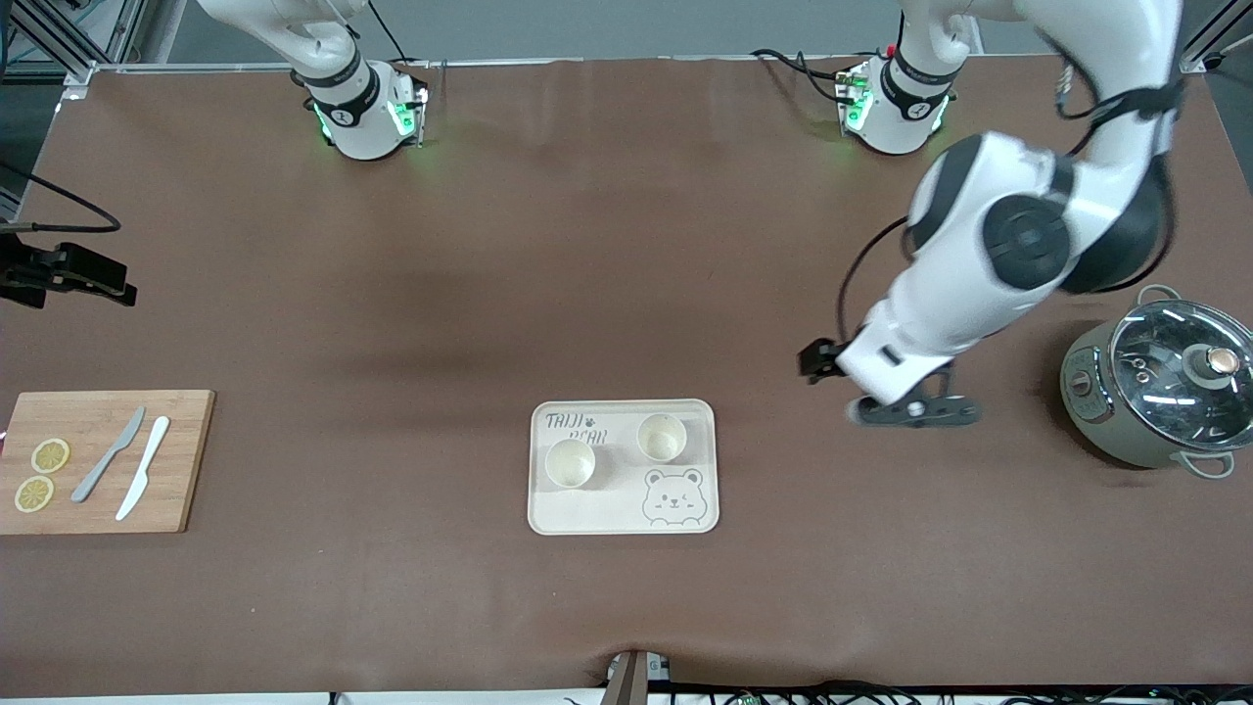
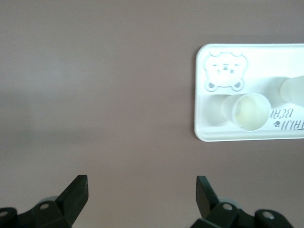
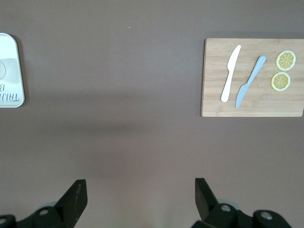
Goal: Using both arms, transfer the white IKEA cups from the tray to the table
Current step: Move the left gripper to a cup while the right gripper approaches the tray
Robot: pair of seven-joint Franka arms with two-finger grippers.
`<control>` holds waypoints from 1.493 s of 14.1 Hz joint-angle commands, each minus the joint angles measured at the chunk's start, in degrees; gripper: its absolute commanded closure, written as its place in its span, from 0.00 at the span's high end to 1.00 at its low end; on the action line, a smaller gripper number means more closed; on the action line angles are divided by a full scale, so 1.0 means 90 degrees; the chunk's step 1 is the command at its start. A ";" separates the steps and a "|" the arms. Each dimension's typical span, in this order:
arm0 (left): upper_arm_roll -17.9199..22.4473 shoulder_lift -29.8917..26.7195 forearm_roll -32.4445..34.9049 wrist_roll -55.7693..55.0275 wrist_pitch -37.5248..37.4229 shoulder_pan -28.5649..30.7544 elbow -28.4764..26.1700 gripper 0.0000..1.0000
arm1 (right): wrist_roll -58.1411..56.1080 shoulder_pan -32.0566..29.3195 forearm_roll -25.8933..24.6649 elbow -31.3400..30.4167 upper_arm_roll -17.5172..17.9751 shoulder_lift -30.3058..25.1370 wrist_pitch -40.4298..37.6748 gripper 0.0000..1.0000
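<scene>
Two white IKEA cups stand upright in the cream bear tray (image 1: pixel 626 519): one (image 1: pixel 571 462) nearer the front camera, the other (image 1: pixel 661 437) beside it toward the left arm's end. My left gripper (image 1: pixel 915 411) is open and empty over bare table between the tray and the pot. Its wrist view shows its jaws wide apart (image 2: pixel 142 194), the tray (image 2: pixel 209 128), one cup (image 2: pixel 250 110) and the second cup (image 2: pixel 292 89), blurred. My right gripper (image 3: pixel 141 197) is open and empty, high over bare table; it is at the left edge of the front view.
A wooden cutting board (image 1: pixel 98 460) with two knives and two lemon slices lies at the right arm's end; it also shows in the right wrist view (image 3: pixel 251 78). A grey-green pot with a glass lid (image 1: pixel 1160 392) stands at the left arm's end.
</scene>
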 commanded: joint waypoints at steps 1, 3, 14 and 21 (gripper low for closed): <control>0.0069 0.0576 0.0106 -0.0424 0.0118 -0.0382 0.0533 1.00 | 0.0031 -0.0036 -0.0050 -0.0002 0.0064 0.0007 0.0030 1.00; 0.0070 0.0820 0.0115 -0.0591 0.0431 -0.0500 0.0533 1.00 | 0.0031 -0.0027 -0.0059 0.0008 0.0064 0.0056 0.0030 1.00; 0.0089 0.1982 0.0164 -0.1187 0.2521 -0.1107 0.0533 1.00 | -0.0018 0.0012 -0.0021 -0.0002 0.0084 0.0250 0.0302 1.00; 0.0245 0.2461 0.0349 -0.1168 0.3205 -0.1321 0.0524 1.00 | 0.0020 0.0480 0.0701 -0.0021 0.0103 0.0388 0.0752 1.00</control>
